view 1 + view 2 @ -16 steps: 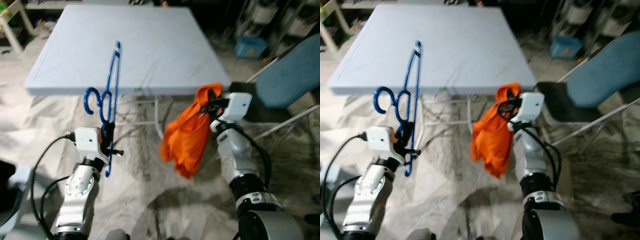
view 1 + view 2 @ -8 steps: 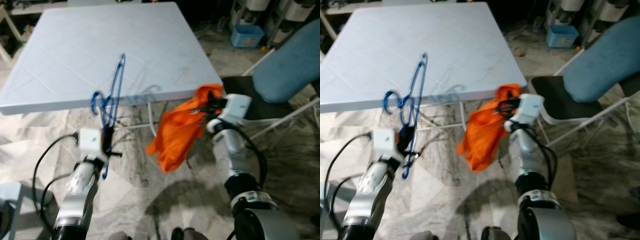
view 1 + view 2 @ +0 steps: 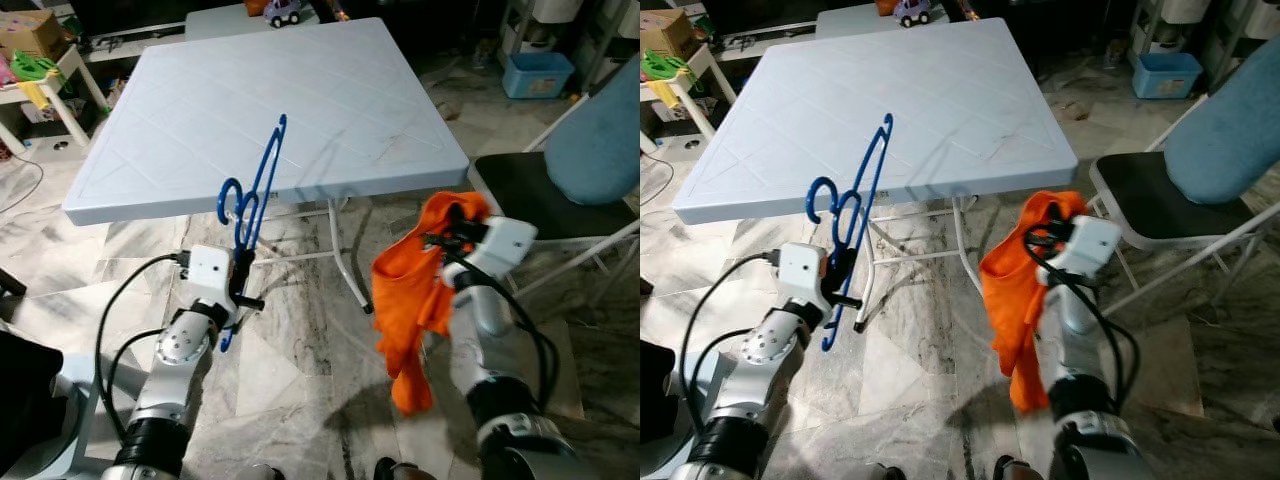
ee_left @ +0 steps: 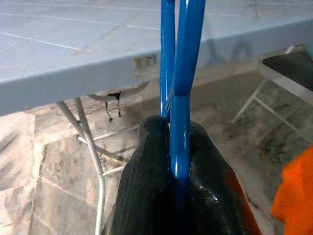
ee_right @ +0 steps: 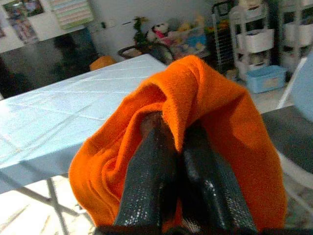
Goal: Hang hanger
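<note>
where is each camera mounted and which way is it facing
Left eye view: on the head, looking forward and down at the pale blue table and marble floor; both silver arms show, left gripper holding the blue hanger, right gripper holding the orange cloth.
Right eye view: the other eye of the head camera, same scene slightly shifted.
Left wrist view: looks along its fingers clamped on the hanger, toward the table edge.
Right wrist view: looks along its fingers wrapped in cloth.
Shared: both wrist views see the table.
</note>
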Motion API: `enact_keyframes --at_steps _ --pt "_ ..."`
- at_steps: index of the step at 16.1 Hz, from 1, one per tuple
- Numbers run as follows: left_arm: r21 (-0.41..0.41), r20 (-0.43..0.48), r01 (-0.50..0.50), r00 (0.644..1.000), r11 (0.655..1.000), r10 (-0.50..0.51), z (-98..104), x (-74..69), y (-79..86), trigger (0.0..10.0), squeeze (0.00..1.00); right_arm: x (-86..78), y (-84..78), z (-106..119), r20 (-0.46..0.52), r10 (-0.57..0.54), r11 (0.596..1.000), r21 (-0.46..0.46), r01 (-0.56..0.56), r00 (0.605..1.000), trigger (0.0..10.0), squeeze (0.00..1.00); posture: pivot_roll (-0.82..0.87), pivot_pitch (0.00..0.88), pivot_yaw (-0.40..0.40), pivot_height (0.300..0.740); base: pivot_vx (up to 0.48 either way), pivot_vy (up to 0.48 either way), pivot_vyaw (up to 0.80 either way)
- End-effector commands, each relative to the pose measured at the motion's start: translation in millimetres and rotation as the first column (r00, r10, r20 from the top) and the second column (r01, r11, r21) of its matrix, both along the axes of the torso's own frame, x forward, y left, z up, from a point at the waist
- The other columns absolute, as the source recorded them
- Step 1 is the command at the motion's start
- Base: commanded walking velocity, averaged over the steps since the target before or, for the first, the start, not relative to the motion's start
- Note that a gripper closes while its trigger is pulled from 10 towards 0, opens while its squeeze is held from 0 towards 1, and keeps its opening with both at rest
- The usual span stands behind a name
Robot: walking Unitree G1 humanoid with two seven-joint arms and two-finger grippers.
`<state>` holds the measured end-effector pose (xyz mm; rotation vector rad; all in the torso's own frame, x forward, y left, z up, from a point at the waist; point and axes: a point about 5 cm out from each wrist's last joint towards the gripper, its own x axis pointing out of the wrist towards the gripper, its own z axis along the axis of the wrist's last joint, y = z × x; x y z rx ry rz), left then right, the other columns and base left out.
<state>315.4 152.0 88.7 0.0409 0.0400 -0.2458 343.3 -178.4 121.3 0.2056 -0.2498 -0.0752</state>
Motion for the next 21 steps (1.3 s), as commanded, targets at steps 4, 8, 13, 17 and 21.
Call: enact_keyframes --at_steps 4,8,13,17,21 --pt "-0.013 -0.043 -0.003 0.999 1.000 0.002 -13 -6.9 -4.1 10.0 0.00 -9.9 -6.7 1 0.022 -0.038 0.999 0.012 0.038 0.999 10.0 0.00 -0.04 0.124 0.057 0.740 0.000 0.000 0.00" --pt "0.010 0.020 -0.040 0.999 0.999 0.040 -5 -2.8 5.0 10.0 0.00 -10.5 9.2 3 0.015 0.056 0.998 -0.029 -0.056 0.998 10.0 0.00 -0.02 0.085 0.029 0.740 0.000 0.000 0.00" --pt "-0.023 0.073 -0.064 0.995 0.998 0.065 9 -4.2 6.6 10.0 0.00 -8.4 14.1 11 0.042 0.102 0.994 -0.048 -0.100 0.994 10.0 0.00 0.01 0.108 0.038 0.740 0.000 0.000 0.15" --pt "-0.050 0.075 -0.062 0.995 0.997 0.066 13 -3.9 2.5 10.0 0.00 -4.5 15.8 13 0.034 0.102 0.994 -0.027 -0.101 0.994 10.0 0.00 0.02 0.112 0.035 0.740 0.000 0.000 0.37" --pt "-0.055 0.077 -0.061 0.995 0.997 0.065 15 -4.7 6.5 10.0 0.00 -1.1 15.6 15 0.035 0.102 0.994 -0.034 -0.101 0.994 10.0 0.00 0.02 0.116 0.039 0.740 0.300 0.066 0.00"
